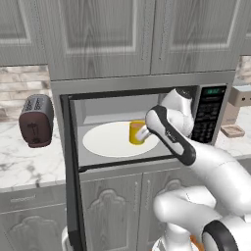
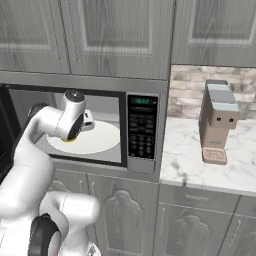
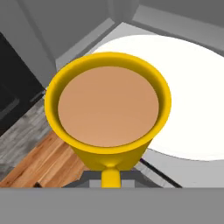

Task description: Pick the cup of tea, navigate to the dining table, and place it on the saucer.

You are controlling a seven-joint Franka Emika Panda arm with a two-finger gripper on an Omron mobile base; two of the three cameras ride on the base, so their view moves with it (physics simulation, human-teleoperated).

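Left base view: a microwave (image 1: 147, 127) sits built in under grey cabinets, its door swung open to the left. The white arm reaches in from the lower right, and the claw (image 1: 142, 133) meets the cup of tea (image 1: 136, 132), a small yellow mug over the large white microwave plate (image 1: 105, 139). A dark toaster (image 1: 36, 120) stands on the marble counter (image 1: 29, 164) to the left.

Right base view: the arm bends into the microwave cavity from the left, its wrist hiding most of the cup; a sliver of yellow shows beneath it. A beige coffee machine (image 2: 218, 122) stands on the counter to the right.

Hand view: the cup sits close to the camera, full of brown tea, its handle pointing down toward the claw. The fingers are hidden, so I cannot tell how wide they stand or whether they grip. The cup hangs at the plate's edge, with wooden floor (image 3: 39, 162) below.

This looks like the picking step. Next, judging by this, the cup must come out level, clear of the door frame, without spilling.
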